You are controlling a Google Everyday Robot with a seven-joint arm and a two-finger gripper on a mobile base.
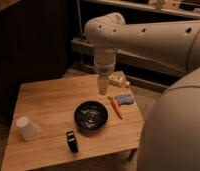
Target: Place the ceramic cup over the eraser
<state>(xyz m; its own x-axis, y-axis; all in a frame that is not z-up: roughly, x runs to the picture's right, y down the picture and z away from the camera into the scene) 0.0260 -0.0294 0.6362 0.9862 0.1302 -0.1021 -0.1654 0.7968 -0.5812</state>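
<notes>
Hand point(102, 91) is hanging over the back-right part of the bench point(48, 100), pointing straight down, fingers spread wide, holding nothing. It's sitting above the gap between the black bowl point(91, 116) and a pale packet point(118, 79) at the bench's far edge. White cup point(28, 128) is sitting alone at the front-left of the bench, well apart from the hand. Small black block point(71, 141) is standing near the front edge, just in front-left of the bowl. Orange stick point(115, 107) and a blue-grey pad point(125, 99) are lying right of the bowl, near each other.
</notes>
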